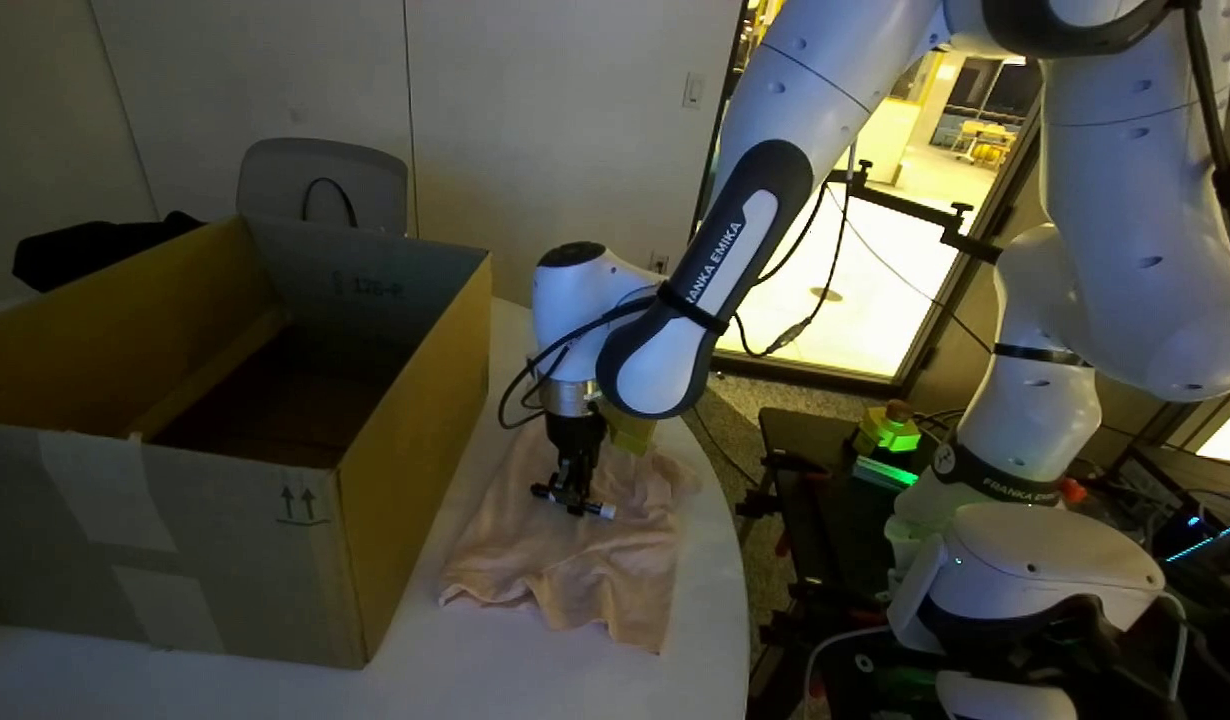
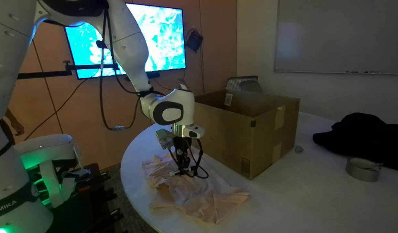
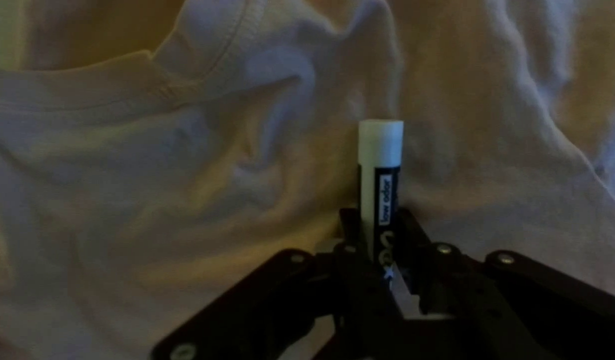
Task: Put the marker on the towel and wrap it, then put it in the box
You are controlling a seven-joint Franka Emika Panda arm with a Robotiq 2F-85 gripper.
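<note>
My gripper (image 1: 574, 500) is shut on the marker, which has a white end (image 1: 603, 510) and a black and white label. The marker (image 3: 381, 145) lies sideways between the fingertips (image 3: 377, 220), its end pointing away in the wrist view. Gripper (image 2: 183, 171) and marker (image 2: 175, 173) are low over the pink cloth; I cannot tell whether the marker touches it. The cloth (image 1: 565, 570) lies spread and wrinkled on the table, with a collar-like seam in the wrist view (image 3: 112, 165). The open cardboard box (image 1: 225, 540) stands beside it, also in an exterior view (image 2: 225, 136).
The round white table's (image 1: 710, 610) edge runs close to the cloth. A black garment (image 2: 364, 136), a grey tape roll (image 2: 362, 171) and a small crumpled scrap (image 2: 298, 149) lie past the box. The box walls stand tall beside the arm. A chair (image 1: 325, 180) stands behind.
</note>
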